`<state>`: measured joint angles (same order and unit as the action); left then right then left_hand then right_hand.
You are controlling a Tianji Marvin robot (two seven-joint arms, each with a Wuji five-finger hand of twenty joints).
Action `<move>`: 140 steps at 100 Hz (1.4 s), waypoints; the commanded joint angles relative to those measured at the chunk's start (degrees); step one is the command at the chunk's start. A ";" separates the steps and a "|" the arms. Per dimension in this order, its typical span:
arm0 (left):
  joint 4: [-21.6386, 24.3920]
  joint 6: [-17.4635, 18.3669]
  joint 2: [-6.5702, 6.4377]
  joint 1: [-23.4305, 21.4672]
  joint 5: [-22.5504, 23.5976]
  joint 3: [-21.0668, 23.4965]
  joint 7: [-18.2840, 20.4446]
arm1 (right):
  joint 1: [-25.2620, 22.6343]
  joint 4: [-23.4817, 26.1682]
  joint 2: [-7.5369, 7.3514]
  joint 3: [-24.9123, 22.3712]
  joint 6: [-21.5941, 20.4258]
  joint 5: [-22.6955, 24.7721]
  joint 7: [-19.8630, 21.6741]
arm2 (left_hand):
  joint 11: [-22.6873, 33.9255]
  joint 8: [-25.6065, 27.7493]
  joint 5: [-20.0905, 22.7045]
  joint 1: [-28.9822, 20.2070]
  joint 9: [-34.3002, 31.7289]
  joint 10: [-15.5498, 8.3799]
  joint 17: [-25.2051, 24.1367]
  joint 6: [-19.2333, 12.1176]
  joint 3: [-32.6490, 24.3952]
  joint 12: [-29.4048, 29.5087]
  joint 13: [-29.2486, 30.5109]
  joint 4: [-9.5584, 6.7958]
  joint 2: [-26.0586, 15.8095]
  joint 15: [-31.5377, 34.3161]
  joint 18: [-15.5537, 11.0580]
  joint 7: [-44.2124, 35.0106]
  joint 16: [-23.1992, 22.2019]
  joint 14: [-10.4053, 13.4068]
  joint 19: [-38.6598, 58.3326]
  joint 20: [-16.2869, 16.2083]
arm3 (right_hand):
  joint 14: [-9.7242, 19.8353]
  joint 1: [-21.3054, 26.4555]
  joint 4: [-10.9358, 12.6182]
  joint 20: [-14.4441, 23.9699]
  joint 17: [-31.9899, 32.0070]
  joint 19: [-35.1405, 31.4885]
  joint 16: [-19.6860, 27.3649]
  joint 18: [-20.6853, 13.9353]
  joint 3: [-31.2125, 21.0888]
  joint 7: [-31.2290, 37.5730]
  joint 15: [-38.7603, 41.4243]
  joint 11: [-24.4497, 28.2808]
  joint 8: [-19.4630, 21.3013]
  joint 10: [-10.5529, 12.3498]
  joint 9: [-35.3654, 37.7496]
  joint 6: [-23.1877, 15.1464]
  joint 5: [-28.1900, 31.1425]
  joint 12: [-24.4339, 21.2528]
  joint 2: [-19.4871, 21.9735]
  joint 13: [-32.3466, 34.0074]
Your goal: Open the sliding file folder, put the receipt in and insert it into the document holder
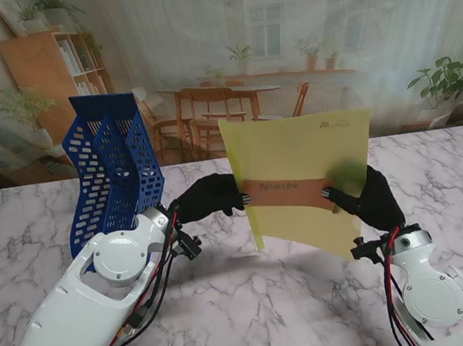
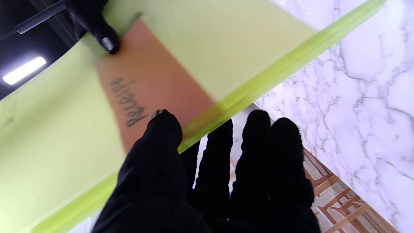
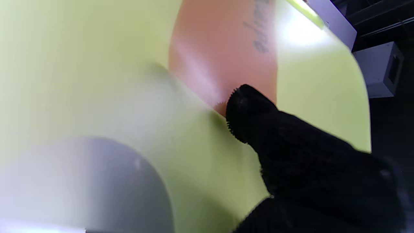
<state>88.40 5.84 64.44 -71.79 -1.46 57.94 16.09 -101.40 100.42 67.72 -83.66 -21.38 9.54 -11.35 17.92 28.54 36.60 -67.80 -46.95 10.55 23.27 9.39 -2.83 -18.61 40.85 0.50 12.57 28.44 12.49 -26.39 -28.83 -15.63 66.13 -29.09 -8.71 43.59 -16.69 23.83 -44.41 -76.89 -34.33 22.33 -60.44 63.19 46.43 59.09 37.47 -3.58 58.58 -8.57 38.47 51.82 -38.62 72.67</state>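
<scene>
A translucent yellow-green file folder (image 1: 304, 172) is held upright above the table between both hands. An orange receipt (image 1: 290, 193) with dark writing shows through it, lying across its middle. My left hand (image 1: 209, 197), in a black glove, touches the folder's left edge with its thumb on the receipt (image 2: 142, 84). My right hand (image 1: 371, 197) grips the folder's right edge, its thumb (image 3: 245, 110) pressed on the receipt's end (image 3: 223, 61). The folder's green slide bar (image 2: 258, 87) runs along the edge by my left fingers. The blue perforated document holder (image 1: 111, 167) stands at the left, behind my left arm.
The white marble table (image 1: 258, 306) stretches under both arms. A printed backdrop of a room hangs behind the table's far edge.
</scene>
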 commanded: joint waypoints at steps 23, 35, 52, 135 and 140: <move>-3.52 -1.63 0.61 -0.81 -0.19 -1.42 -0.08 | -0.94 1.40 0.48 -1.59 -2.16 -0.78 -1.55 | -2.59 -0.03 -4.72 0.48 9.69 0.38 -2.98 -2.03 -0.87 2.24 -4.03 -1.77 -1.97 -2.54 -1.67 7.15 0.99 -1.07 -4.15 0.75 | 2.49 4.43 2.63 0.26 -1.02 -0.79 -0.19 -0.95 -2.57 6.58 1.22 0.15 1.67 1.59 -0.27 -8.63 1.92 0.43 5.00 2.15; -4.42 -1.97 0.84 -0.81 -0.61 -1.94 -0.42 | -1.20 1.83 0.45 -1.81 -2.10 -1.01 -1.34 | -2.04 0.62 -3.67 -0.46 8.83 -2.31 -2.87 -3.45 -1.15 2.24 -3.81 -1.61 -1.46 -2.51 -1.80 6.67 0.96 -0.81 -4.08 0.59 | 2.40 4.44 2.63 0.22 -1.01 -0.79 -0.10 -0.96 -2.50 6.60 1.08 0.20 1.59 1.62 -0.33 -8.71 1.83 0.37 5.06 2.12; -5.43 -2.00 1.10 -0.66 -1.74 -2.66 -0.34 | -1.37 2.34 0.42 -1.80 -1.47 -1.80 -0.90 | -2.92 0.73 -4.01 -0.94 10.80 -4.20 -3.22 -5.60 -1.27 2.97 -4.10 -1.52 -1.36 -2.81 -2.37 6.81 1.04 -0.19 -4.57 0.69 | 2.41 4.47 2.64 0.14 -0.85 -0.70 -0.01 -0.94 -2.39 6.69 0.92 0.29 1.50 1.62 -0.50 -8.58 1.63 0.31 5.20 2.10; -5.20 -2.21 1.90 -0.39 -1.78 -3.56 -2.95 | -0.65 1.13 0.40 -0.64 0.09 1.29 -1.91 | 3.15 1.49 7.89 -5.00 -8.46 -1.09 5.95 -3.26 0.03 -5.35 6.82 -1.48 -0.57 5.24 -3.05 -10.95 -2.61 0.81 3.36 -0.62 | 2.26 4.35 2.79 0.13 -0.83 -1.18 -0.53 -0.90 -2.04 6.82 2.22 0.56 0.69 1.37 -0.28 -8.52 1.52 -0.45 5.17 2.37; -5.02 -2.17 1.87 -0.34 -1.64 -3.46 -2.97 | -0.44 0.68 0.27 -0.65 0.00 2.21 -1.74 | 3.08 1.33 7.85 -4.98 -8.55 -1.15 6.05 -3.23 -0.03 -5.36 6.90 -1.52 -0.53 5.32 -3.10 -11.07 -2.69 0.87 3.48 -0.60 | 2.38 4.32 2.80 0.19 -1.02 -1.36 -0.90 -1.00 -2.08 6.74 3.10 0.54 0.57 1.49 -0.18 -8.65 1.80 -0.46 5.05 2.33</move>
<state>82.85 3.67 66.01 -72.35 -3.15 54.52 12.38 -102.07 101.92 68.06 -84.59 -21.65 11.10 -13.25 19.28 29.26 39.65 -69.91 -53.04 10.57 28.44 8.79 -2.25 -23.04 46.47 0.52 13.49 31.85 12.32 -30.95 -31.00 -14.76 67.27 -29.10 -8.71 43.52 -16.69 23.83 -44.42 -76.89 -34.29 22.35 -59.52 63.35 46.36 59.09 37.47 -3.56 58.58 -8.57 38.33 51.66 -38.16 72.66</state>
